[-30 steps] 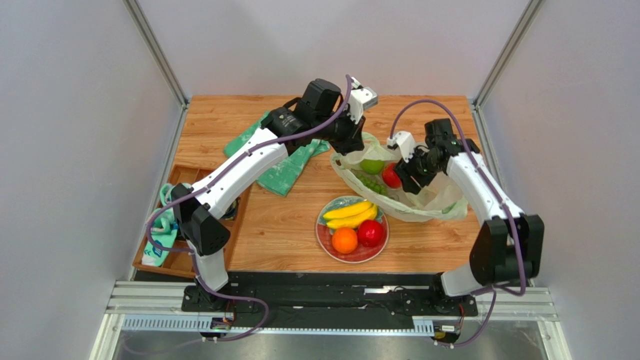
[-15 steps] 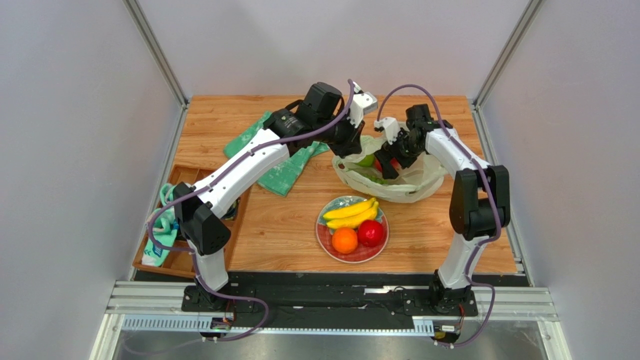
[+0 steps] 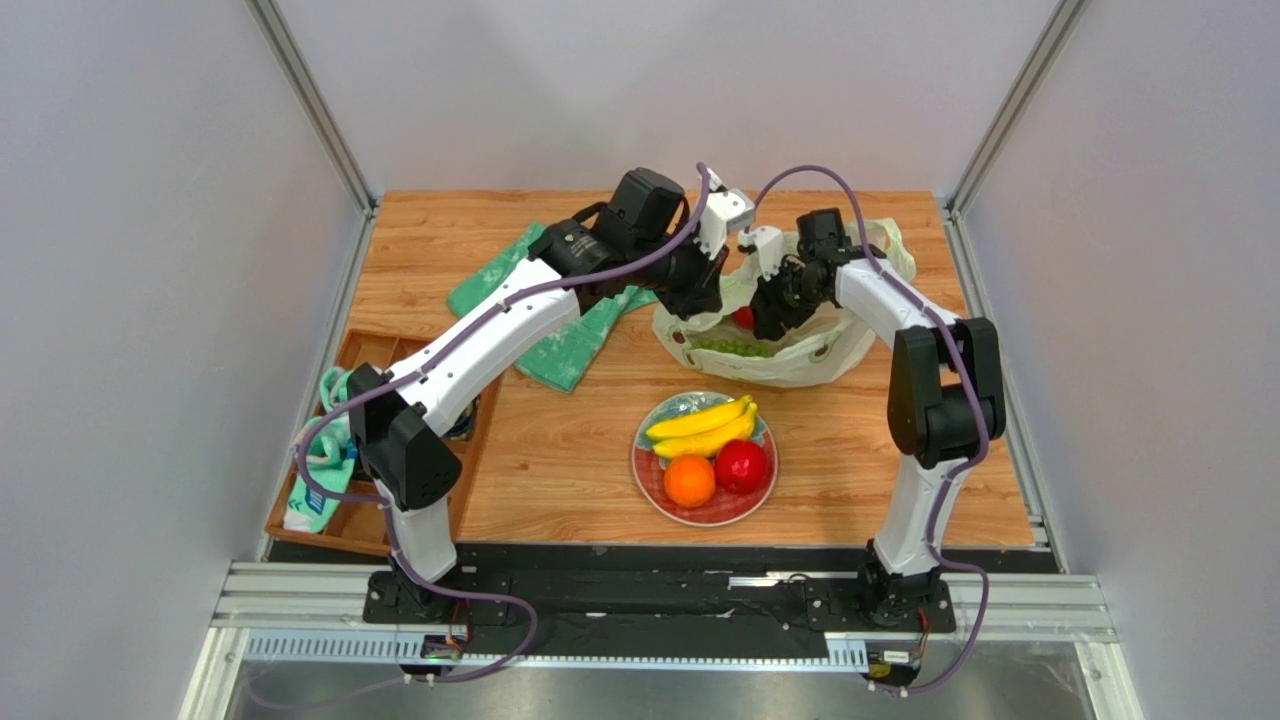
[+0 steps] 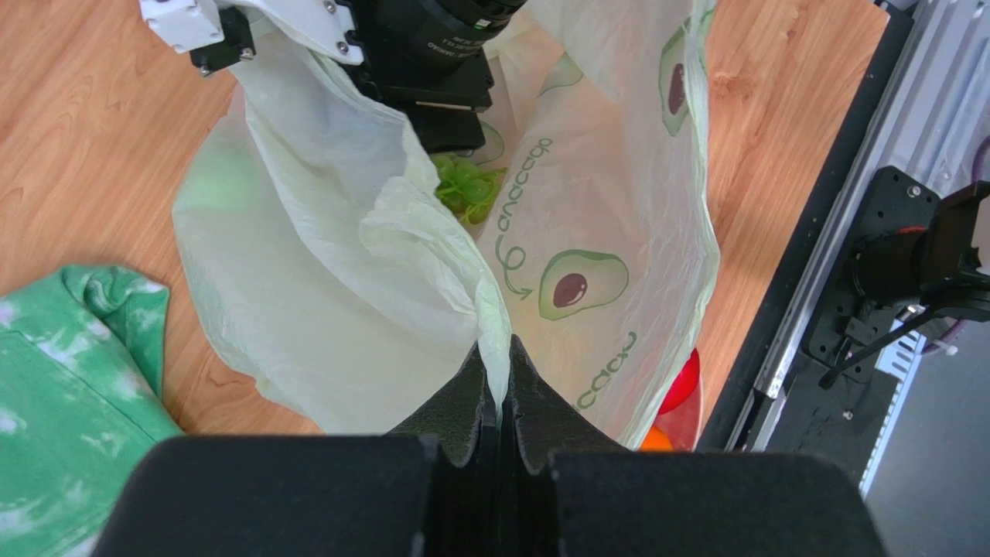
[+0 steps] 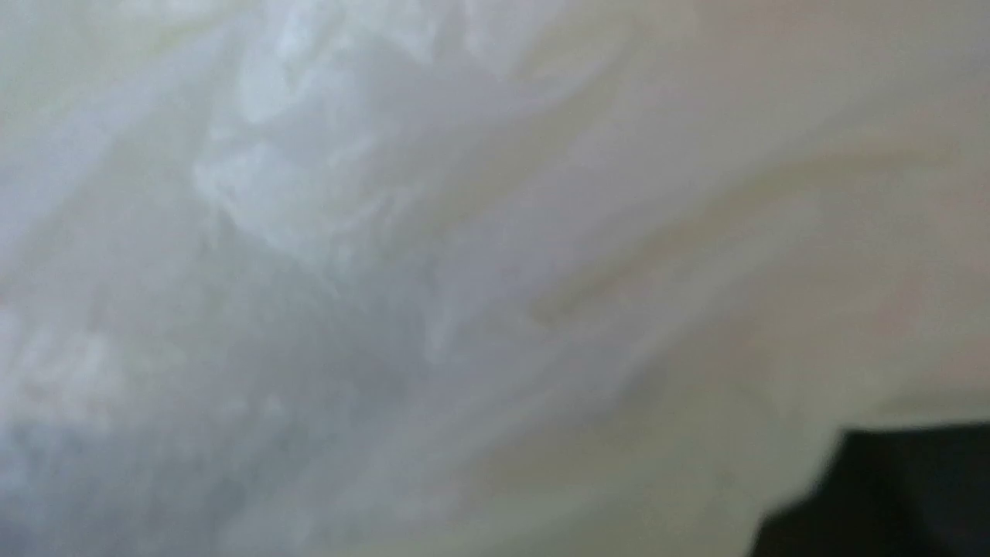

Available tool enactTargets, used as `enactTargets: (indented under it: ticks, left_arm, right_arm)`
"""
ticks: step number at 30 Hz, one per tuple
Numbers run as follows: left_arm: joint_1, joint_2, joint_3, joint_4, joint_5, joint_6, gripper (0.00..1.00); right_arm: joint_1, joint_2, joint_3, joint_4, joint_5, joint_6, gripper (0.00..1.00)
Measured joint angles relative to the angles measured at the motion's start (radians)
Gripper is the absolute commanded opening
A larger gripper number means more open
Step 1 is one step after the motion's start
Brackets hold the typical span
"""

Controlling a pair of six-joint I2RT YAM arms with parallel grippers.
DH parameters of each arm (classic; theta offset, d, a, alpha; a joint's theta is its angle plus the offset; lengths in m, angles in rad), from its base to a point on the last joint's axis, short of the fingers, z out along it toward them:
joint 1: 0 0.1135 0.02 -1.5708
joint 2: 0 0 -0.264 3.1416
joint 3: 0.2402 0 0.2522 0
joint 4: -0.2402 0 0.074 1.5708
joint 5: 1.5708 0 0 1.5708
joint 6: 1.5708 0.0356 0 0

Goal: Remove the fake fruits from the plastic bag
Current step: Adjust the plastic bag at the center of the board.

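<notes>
The plastic bag [image 3: 812, 353] lies at the back right of the table, its mouth lifted. My left gripper [image 3: 694, 294] is shut on the bag's rim, and the pinched plastic shows in the left wrist view [image 4: 497, 369]. My right gripper [image 3: 756, 311] reaches into the bag's mouth; its jaws are partly hidden by plastic, and the right wrist view shows blurred bag [image 5: 465, 255] and a dark gripper finger. A red fruit [image 3: 742, 317] and the green grapes [image 3: 732, 347] lie inside the bag. The banana bunch [image 3: 699, 428], the orange [image 3: 690, 480] and another red fruit [image 3: 741, 467] lie on a plate [image 3: 649, 483]. The green apple does not show clearly.
A green-and-white cloth [image 3: 564, 338] lies left of the bag under my left arm. A wooden tray [image 3: 361, 357] with a teal cloth sits at the table's left edge. Grey walls stand on the left, back and right. A metal rail [image 3: 661, 600] runs along the near edge.
My right arm has swung from the bag's right side back and left into the bag's mouth. The bag has bunched up toward the back. My left gripper has kept hold of the rim.
</notes>
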Motion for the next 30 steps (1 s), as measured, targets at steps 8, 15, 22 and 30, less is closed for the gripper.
enactTargets:
  ticks: [8,15,22,30]
  left_arm:
    - [0.000,0.010,-0.002,0.000,0.000,0.000,0.00]
    - [0.000,0.045,-0.002,0.000,0.000,-0.001,0.00]
    - [0.000,0.047,-0.002,0.000,-0.010,-0.002,0.00]
    - [-0.002,0.049,0.091,0.004,0.019,-0.004,0.00]
  right_arm:
    - [0.000,-0.241,-0.150,0.039,-0.006,0.007,0.34]
    - [0.000,-0.544,-0.285,0.019,-0.039,-0.022,0.41]
    - [-0.034,-0.642,-0.460,-0.087,0.038,-0.042,0.47]
    - [-0.572,-1.107,-0.630,-0.554,0.098,-0.468,0.61]
